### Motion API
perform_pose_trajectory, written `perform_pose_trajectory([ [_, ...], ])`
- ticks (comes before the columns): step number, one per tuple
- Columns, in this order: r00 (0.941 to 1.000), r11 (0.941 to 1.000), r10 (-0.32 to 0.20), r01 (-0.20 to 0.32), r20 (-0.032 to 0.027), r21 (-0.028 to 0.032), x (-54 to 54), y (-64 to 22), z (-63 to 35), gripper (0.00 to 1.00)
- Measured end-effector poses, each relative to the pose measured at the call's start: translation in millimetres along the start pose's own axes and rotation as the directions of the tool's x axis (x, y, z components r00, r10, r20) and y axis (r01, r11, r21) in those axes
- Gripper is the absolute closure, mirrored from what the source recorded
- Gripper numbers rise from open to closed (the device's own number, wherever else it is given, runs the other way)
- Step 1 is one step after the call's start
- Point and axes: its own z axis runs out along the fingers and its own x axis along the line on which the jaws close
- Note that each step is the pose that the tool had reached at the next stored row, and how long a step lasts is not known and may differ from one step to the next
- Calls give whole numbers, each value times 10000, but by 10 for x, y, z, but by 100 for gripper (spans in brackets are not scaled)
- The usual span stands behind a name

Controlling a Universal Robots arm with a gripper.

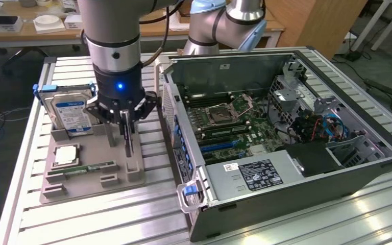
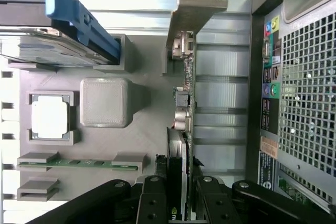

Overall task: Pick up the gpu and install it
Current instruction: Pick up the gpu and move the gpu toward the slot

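The gpu [image 1: 126, 139] is a thin dark card standing on edge over the grey holder tray [image 1: 97, 148], to the exterior view's left of the open computer case [image 1: 285, 204]. My gripper [image 1: 124, 120] comes down on it from above and is shut on its upper edge. In the wrist view the gpu [image 2: 188, 103] runs away from my gripper [image 2: 180, 182], with a green board edge and a silver end bracket at its far end. The black fingers [image 2: 153, 198] press on both faces. Whether the card rests in its slot or hangs just above it I cannot tell.
On the tray stand a hard drive [image 1: 70, 112] with a blue-white label, a square processor [image 1: 67, 154] and a green memory stick [image 1: 90, 167]. The case lies open with its motherboard [image 1: 230, 122] exposed. A second robot arm [image 1: 223, 25] stands behind the case.
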Motion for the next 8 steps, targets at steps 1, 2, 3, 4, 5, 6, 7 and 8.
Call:
perform_pose_trajectory([
  [1,10000,10000,1,-1,-2,-3,1,1,-37,73],
  [2,10000,10000,0,0,0,-7,1,3,-74,73],
  [3,10000,10000,1,-1,1,-10,2,4,-112,73],
  [4,10000,10000,1,-1,0,-11,3,5,-142,73],
  [5,10000,10000,1,-1,0,-15,3,6,-172,73],
  [6,10000,10000,1,-1,0,-20,4,7,-203,73],
  [7,10000,10000,1,-1,0,-24,4,8,-235,73],
  [8,10000,10000,0,0,-1,-29,4,9,-264,73],
])
